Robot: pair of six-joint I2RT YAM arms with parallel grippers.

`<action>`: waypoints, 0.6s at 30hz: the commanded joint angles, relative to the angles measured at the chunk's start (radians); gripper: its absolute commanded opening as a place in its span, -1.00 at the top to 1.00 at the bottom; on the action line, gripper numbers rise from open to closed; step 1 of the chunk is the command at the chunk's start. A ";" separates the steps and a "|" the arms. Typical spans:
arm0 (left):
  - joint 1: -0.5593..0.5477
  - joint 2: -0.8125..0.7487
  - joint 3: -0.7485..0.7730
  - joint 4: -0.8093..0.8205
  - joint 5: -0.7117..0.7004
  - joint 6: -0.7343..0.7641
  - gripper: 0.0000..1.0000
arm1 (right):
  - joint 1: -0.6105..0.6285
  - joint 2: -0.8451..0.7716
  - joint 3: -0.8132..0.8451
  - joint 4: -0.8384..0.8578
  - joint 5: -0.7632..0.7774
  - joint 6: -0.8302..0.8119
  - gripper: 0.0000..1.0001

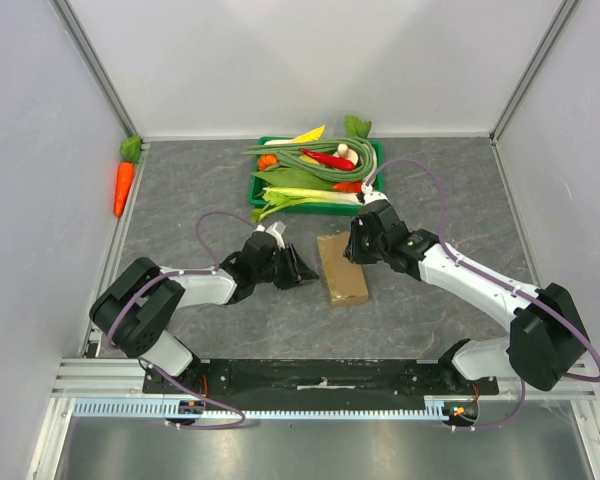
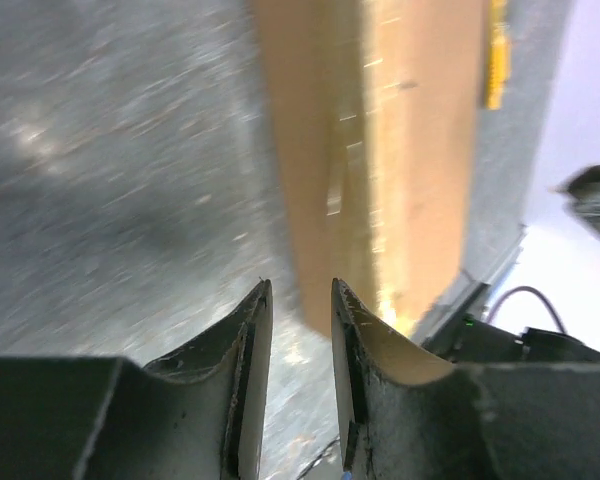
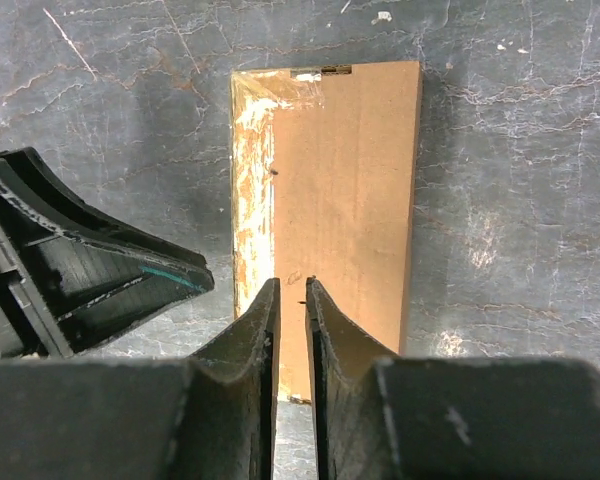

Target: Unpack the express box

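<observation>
- Box (image 1: 342, 268): brown cardboard, closed, lying flat on the grey surface (image 1: 180, 200) between the two end effectors. Its long sides run away from the arm bases.
- Strip (image 3: 252, 200): pale and shiny, running along the box's top by the long edge that faces the left arm.
- Left end effector (image 1: 302, 270): low over the surface, just beside the box's left long side, with its tips pointing at that side. Its fingers (image 2: 255, 330) stand a narrow gap apart with nothing between them. The wrist view is blurred, so I cannot tell whether the tips touch the cardboard.
- Right end effector (image 1: 356, 248): above the box's far right corner, pointing down at the top face. Its fingers (image 3: 260, 330) are only a thin slit apart and the cardboard shows through the slit. No flap or tape is visibly pinched, and I cannot tell whether the tips touch the box.
- Green tray (image 1: 262, 150): filled with vegetables, beyond the box's far end, near it but apart.
- Carrot (image 1: 124, 187): well apart from the box, to its left, against the side wall.
</observation>
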 commanded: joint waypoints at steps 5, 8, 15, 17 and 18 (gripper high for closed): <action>-0.002 -0.197 -0.066 -0.232 -0.216 0.054 0.23 | 0.005 -0.013 0.024 -0.014 0.019 -0.041 0.31; -0.002 -0.263 -0.073 -0.226 -0.218 0.073 0.12 | 0.005 -0.023 0.009 -0.024 0.045 -0.081 0.06; -0.003 -0.191 -0.003 -0.194 -0.103 0.136 -0.11 | 0.005 0.016 -0.016 -0.064 0.119 -0.175 -0.32; -0.006 -0.129 0.034 -0.186 -0.080 0.136 -0.11 | 0.005 0.034 -0.019 -0.067 0.119 -0.192 -0.36; -0.008 -0.108 0.045 -0.172 -0.050 0.139 -0.11 | 0.006 0.049 -0.022 -0.067 0.116 -0.196 -0.40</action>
